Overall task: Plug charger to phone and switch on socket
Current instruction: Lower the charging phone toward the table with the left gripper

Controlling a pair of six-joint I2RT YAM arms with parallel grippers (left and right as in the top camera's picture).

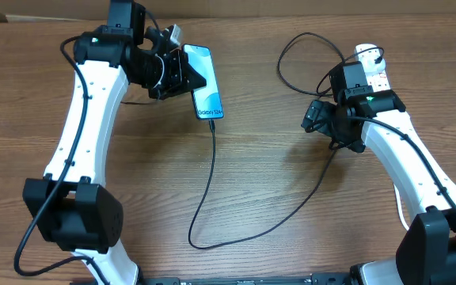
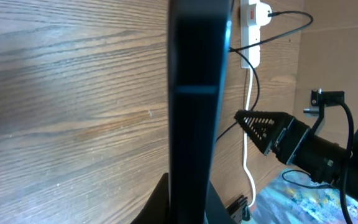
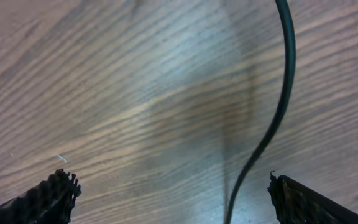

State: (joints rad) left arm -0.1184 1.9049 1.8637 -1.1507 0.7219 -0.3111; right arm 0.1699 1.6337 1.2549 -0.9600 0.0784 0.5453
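Observation:
The phone [image 1: 206, 85] with its light blue screen is in the air over the back of the table, held at its left edge by my left gripper [image 1: 182, 75], which is shut on it. In the left wrist view its dark edge [image 2: 194, 106] stands between the fingers. The black charger cable [image 1: 212, 186] runs from the phone's bottom end, loops across the table and up to the white socket [image 1: 373, 65] at the back right. My right gripper [image 1: 315, 117] is open and empty, left of the socket; the cable [image 3: 272, 124] passes between its fingers [image 3: 173, 193].
The socket also shows in the left wrist view [image 2: 252, 25] with its thick white cord [image 2: 248, 149]. My right arm shows there too [image 2: 303, 143]. A cardboard wall runs along the back edge.

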